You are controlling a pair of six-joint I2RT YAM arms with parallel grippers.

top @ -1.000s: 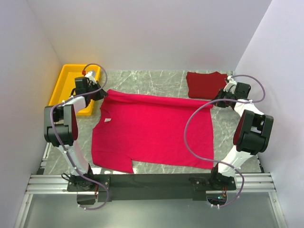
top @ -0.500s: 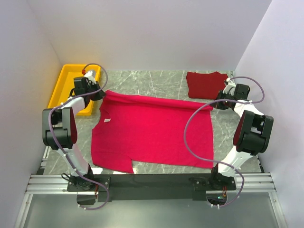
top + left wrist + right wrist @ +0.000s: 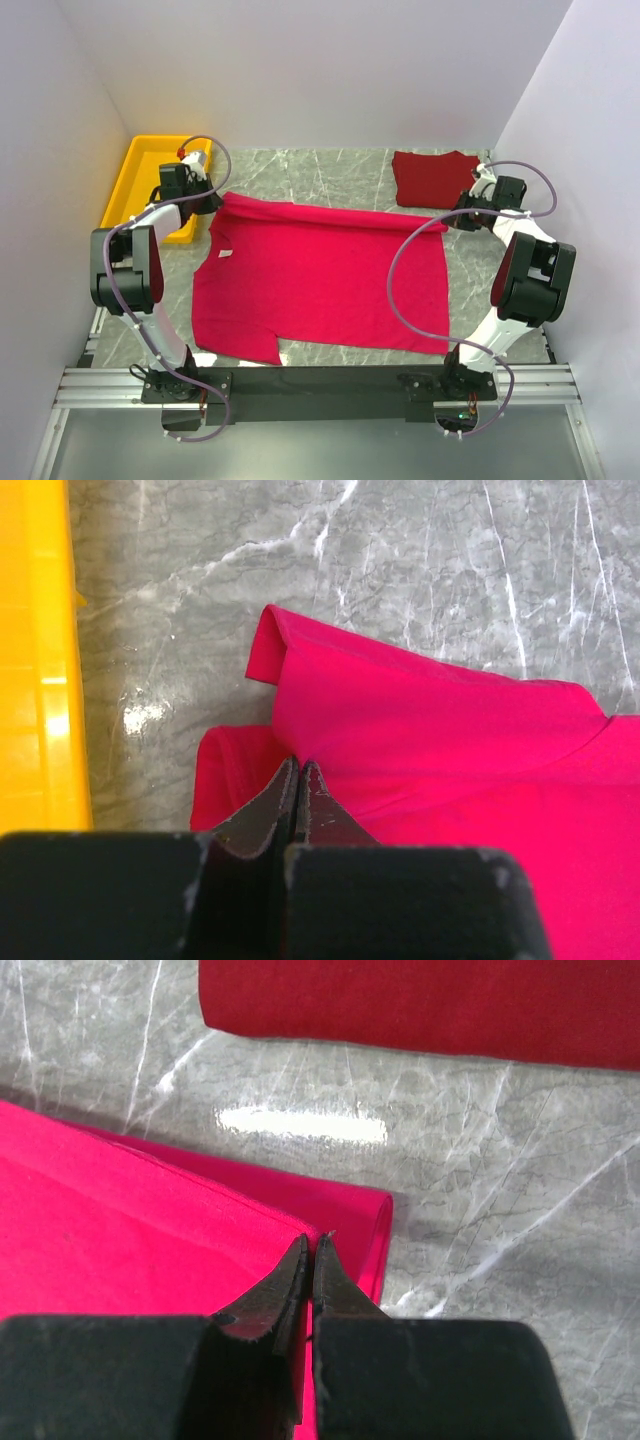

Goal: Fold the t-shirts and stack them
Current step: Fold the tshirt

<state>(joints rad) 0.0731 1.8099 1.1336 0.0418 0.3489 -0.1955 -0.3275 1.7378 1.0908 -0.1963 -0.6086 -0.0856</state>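
Evenness was called for: with the left gripper [image 3: 214,197] and the right gripper [image 3: 451,219] each clamped on a far corner of the crimson-pink t-shirt [image 3: 320,275] spread on the bench [image 3: 300,168], that edge was best drawn nearward level and taut.

far: bare marble [image 3: 330,170] between tray [image 3: 135,180] and maroon shirt [image 3: 433,177], passable | centre: pink shirt [image 3: 320,275] spread | right: wall [image 3: 590,150] close

Wrist views: maroon shirt [image 3: 400,1005] cut at top edge, yellow tray [image 3: 35,660] at left.
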